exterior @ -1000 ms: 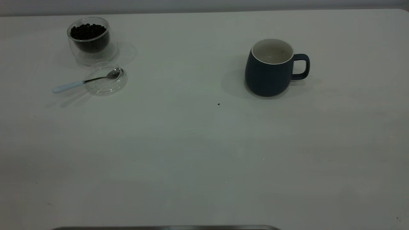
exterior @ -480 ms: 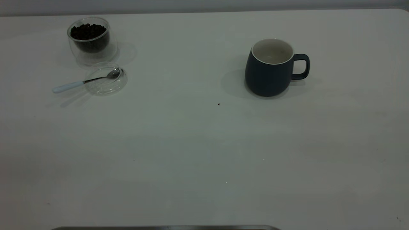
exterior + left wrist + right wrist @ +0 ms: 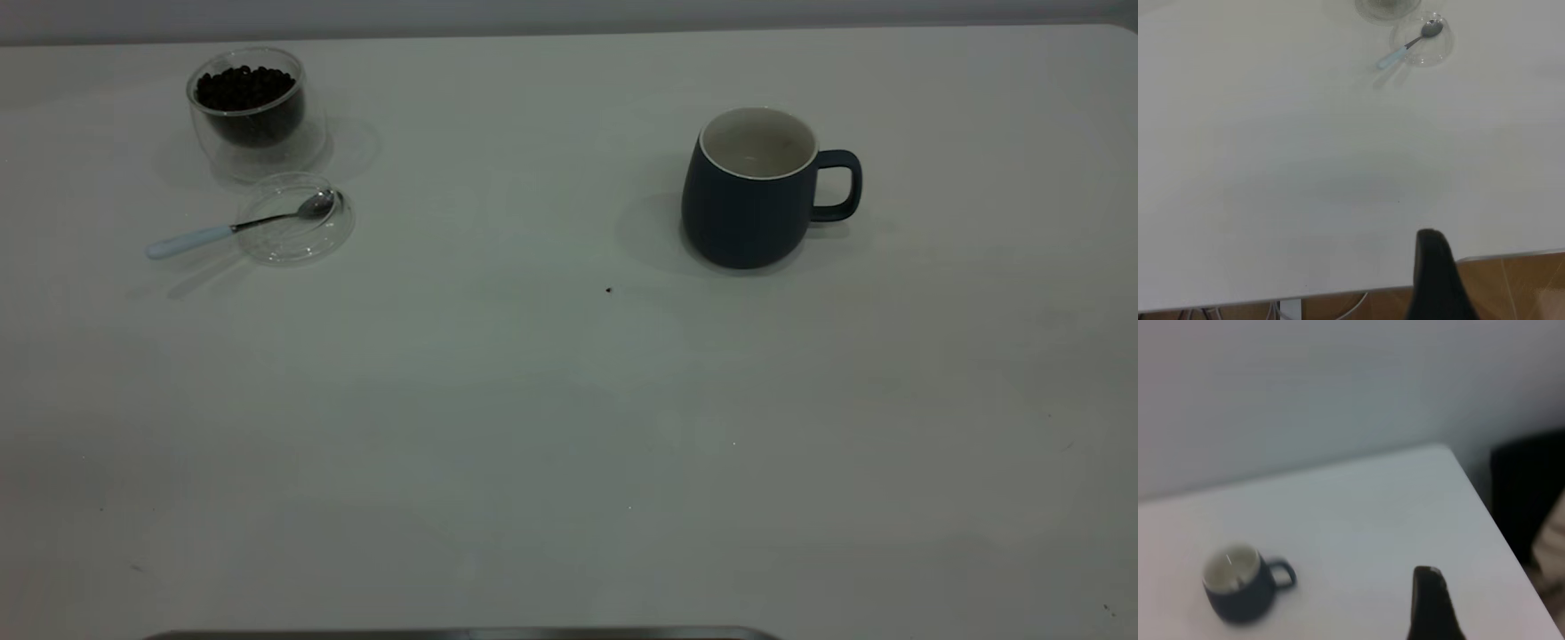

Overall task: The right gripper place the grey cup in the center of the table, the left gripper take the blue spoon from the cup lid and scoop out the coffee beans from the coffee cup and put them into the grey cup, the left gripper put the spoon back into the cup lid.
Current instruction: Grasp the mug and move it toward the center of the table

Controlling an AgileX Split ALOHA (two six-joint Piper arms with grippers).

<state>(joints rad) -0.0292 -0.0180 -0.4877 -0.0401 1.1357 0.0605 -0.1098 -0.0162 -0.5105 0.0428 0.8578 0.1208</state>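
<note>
Grey cup upright on the table, right of centre, handle pointing right. Coffee cup with coffee beans far left; cup lid just beside it, blue spoon resting in it. Left gripper and right gripper: one finger visible each, clear of everything, grip state cannot be told.

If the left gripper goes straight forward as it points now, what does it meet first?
Probably only bare table. One finger of the left gripper shows at the near edge; the blue spoon and cup lid lie far ahead, though depth is unclear.
</note>
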